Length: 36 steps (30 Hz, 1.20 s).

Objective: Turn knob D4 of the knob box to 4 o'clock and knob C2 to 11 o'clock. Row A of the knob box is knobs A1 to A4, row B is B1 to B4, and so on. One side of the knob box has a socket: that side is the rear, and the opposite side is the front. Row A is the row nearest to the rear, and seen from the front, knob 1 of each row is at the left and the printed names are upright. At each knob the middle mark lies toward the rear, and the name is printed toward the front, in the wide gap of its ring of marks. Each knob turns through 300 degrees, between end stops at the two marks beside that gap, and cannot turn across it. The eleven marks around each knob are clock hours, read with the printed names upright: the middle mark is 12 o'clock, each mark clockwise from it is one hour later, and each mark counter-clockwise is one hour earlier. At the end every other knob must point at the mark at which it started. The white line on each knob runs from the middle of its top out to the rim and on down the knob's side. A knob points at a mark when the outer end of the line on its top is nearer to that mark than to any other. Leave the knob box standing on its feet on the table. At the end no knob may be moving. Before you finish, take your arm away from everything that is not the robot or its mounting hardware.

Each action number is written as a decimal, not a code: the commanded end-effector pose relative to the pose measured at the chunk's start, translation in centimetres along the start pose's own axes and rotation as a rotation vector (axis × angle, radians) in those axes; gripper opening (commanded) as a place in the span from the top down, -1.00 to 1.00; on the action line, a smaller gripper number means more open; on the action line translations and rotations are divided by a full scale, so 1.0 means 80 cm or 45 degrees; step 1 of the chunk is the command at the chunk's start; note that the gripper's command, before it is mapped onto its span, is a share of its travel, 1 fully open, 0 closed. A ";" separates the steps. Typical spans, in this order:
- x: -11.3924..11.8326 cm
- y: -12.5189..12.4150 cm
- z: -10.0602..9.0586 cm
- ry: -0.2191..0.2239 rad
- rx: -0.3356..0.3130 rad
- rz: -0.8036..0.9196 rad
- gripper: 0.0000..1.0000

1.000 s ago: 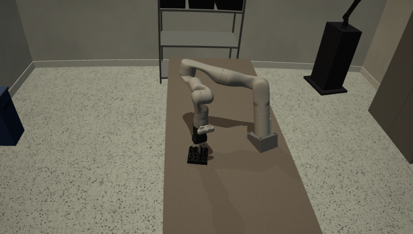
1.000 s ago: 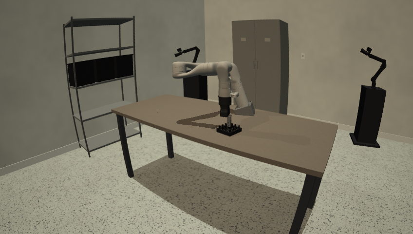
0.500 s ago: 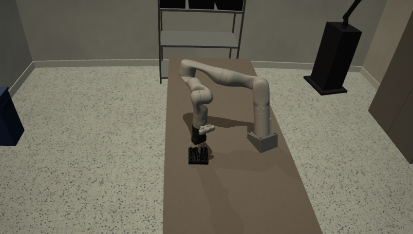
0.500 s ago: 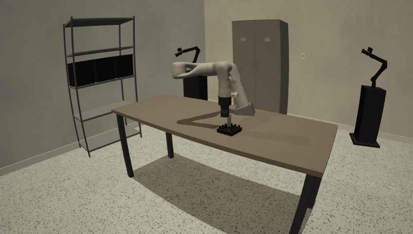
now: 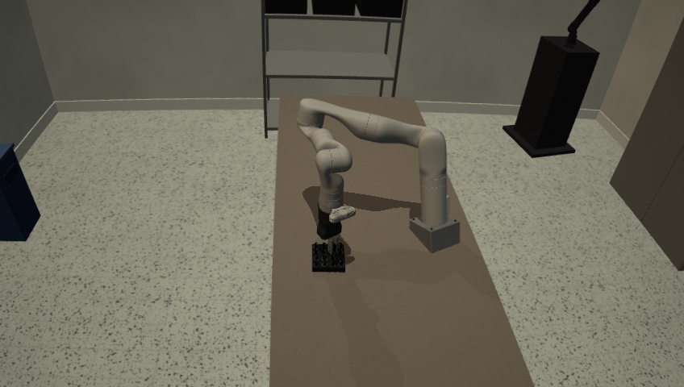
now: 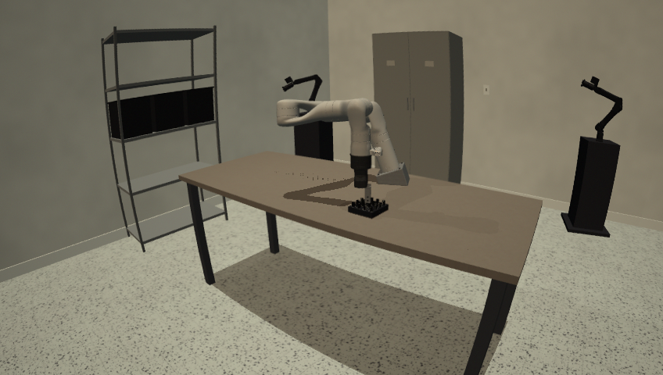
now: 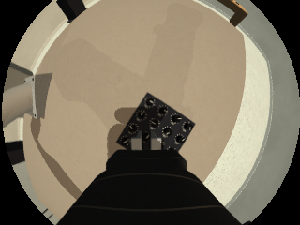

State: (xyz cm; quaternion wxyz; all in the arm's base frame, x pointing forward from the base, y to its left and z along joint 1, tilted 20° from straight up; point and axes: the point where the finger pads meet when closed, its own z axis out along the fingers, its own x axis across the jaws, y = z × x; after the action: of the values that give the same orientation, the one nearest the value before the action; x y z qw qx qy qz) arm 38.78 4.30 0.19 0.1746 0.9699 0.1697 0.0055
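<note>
In the top view, a blue bin [image 5: 14,201] stood on the floor at 9 o'clock from the knob box [image 5: 328,268] [image 6: 363,212] [image 7: 151,112]. Next came a shelf unit [image 5: 264,95] [image 6: 163,33], at 12 o'clock beyond the table [image 5: 384,306] [image 6: 442,241] [image 7: 117,52]. The knob box sat on that table, and my gripper [image 5: 331,247] [image 6: 367,200] [image 7: 146,137] pointed down into its knobs. My 2 fingers stood only a narrow gap apart; I could not tell whether they gripped a knob, or which knob lay beneath. My arm's base [image 5: 446,235] [image 6: 399,177] [image 7: 43,96] stood at 3 o'clock from the box, and a black pedestal [image 5: 552,95] at 2 o'clock, farther off. The knobs' white lines were too small for me to read.

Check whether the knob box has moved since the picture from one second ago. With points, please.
Yes, slightly: in the top view, the knob box [image 5: 328,268] [image 6: 361,212] [image 7: 158,117] sits marginally farther right from the table's [image 5: 297,330] [image 6: 279,204] [image 7: 211,70] left edge.
</note>
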 end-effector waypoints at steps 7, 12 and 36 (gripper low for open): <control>0.001 0.000 -0.001 0.002 0.001 -0.001 0.07; 0.001 0.000 -0.001 0.002 0.001 -0.001 0.07; 0.001 0.000 -0.021 0.002 0.001 -0.001 0.07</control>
State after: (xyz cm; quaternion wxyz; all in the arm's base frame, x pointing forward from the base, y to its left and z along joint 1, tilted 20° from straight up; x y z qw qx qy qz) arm 38.48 4.69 1.15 0.1733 0.9702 0.1695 0.0019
